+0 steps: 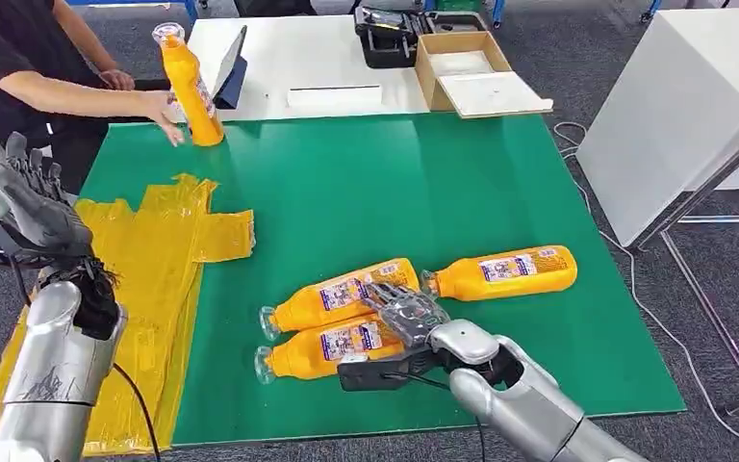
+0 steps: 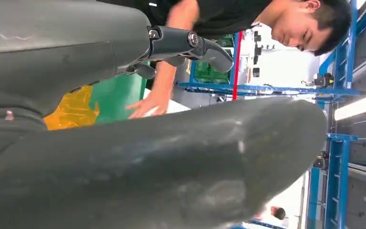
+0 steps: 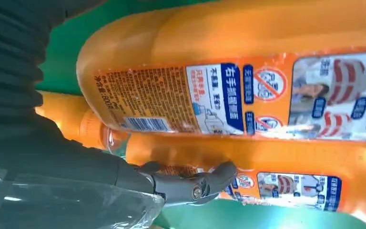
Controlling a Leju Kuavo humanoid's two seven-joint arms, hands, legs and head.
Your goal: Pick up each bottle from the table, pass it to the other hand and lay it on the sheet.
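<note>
From the head view, my right hand rests fingers spread across the nearest orange bottle, not yet gripping; my left hand waits raised and empty above the yellow sheet. In the right wrist view, a finger touches that bottle.

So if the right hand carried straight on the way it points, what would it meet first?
The right hand already lies over the two side-by-side bottles; pressing on, it probably meets the farther bottle first, though depth is unclear.
</note>
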